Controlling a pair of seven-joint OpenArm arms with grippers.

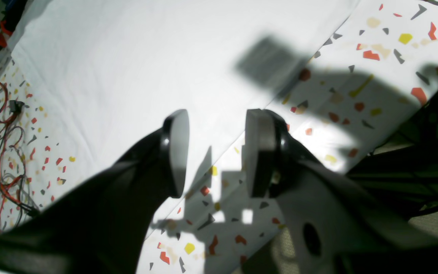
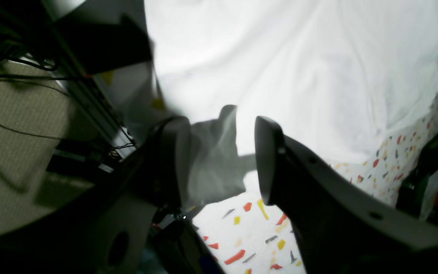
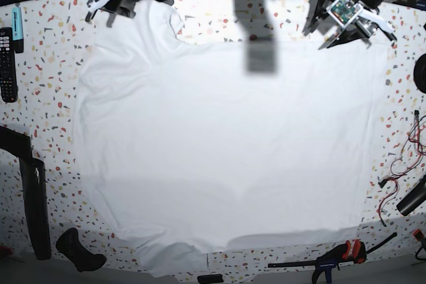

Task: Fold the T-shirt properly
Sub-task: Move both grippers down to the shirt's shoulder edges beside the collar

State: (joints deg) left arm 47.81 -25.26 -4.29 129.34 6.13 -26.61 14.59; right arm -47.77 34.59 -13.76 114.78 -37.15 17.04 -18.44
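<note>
Left end effector [image 1: 215, 152] hangs with its pads spread and nothing between them, high over the straight edge of the T-shirt [image 3: 226, 144] where cloth meets the speckled tabletop [image 1: 375, 68]; right end effector [image 2: 222, 156] is likewise spread, though the grey shape seen between its pads is only its shadow on the shirt lying below, and nothing is caught there; from the base view I see the shirt lying flat and spread over most of the tabletop, one corner or sleeve drawn up toward the right arm at the far edge; a remote [image 3: 6, 64] lies well off to one side and loose red wires [image 3: 406, 171] to the other; I judge the fold has not begun and we are at the first grasp; next I would need both pads closed on the far edge before lifting it over.
</note>
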